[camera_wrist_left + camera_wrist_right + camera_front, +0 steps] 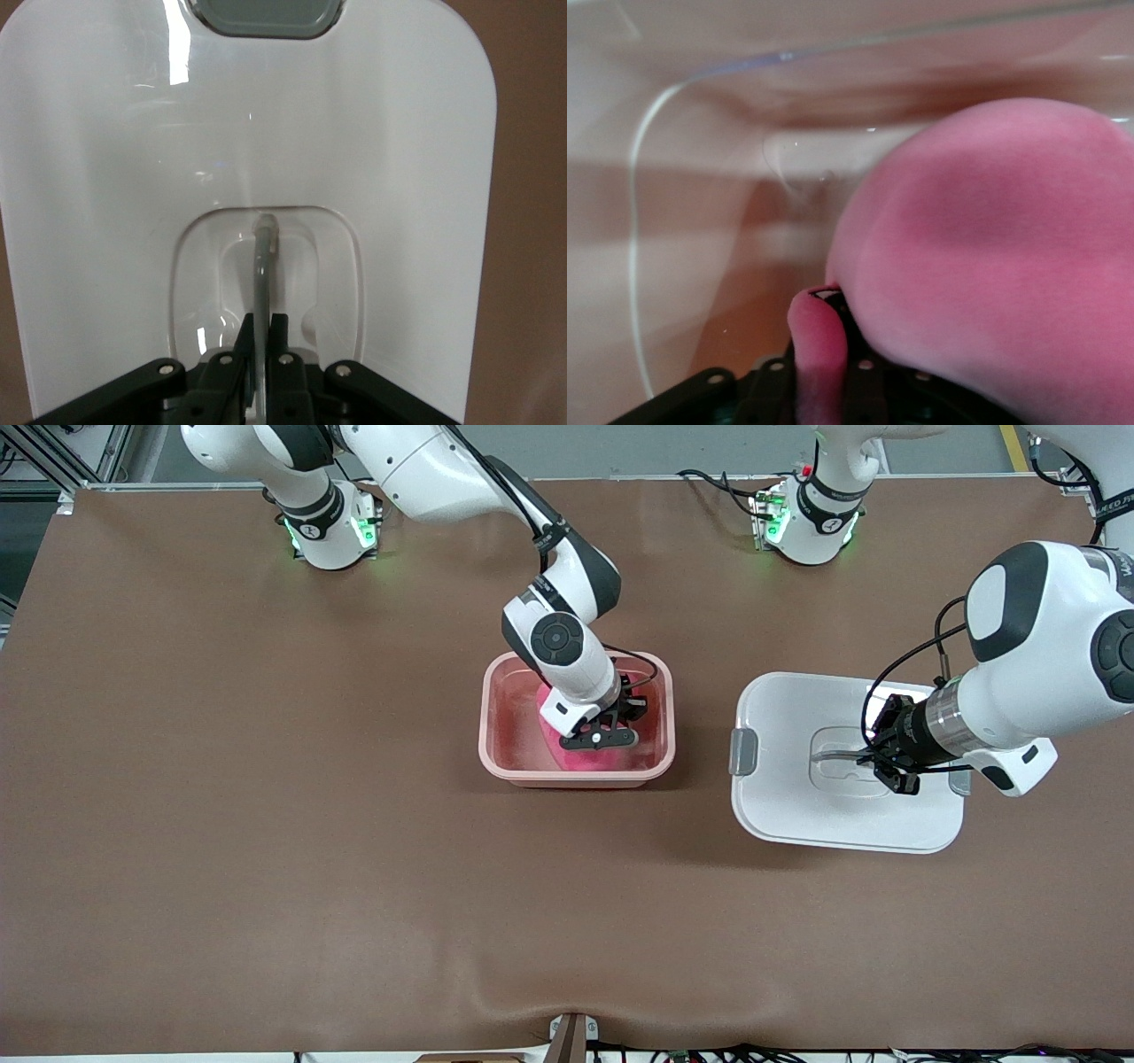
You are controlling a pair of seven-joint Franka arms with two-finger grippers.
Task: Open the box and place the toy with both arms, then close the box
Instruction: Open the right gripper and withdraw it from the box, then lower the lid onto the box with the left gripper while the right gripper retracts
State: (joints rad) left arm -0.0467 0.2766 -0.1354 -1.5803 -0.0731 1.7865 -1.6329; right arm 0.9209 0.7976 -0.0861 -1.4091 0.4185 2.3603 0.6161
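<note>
The pink translucent box stands open mid-table, without its lid. The bright pink plush toy is inside it. My right gripper reaches down into the box and is opening around a small ear of the toy, with the box wall around it. The white lid is beside the box, toward the left arm's end of the table. My left gripper is shut on the lid's clear handle in its recess. I cannot tell whether the lid rests on the table or is slightly raised.
Grey clips sit on the lid's ends; one shows in the left wrist view. The brown tabletop stretches wide around the box. Both arm bases stand along the edge farthest from the front camera.
</note>
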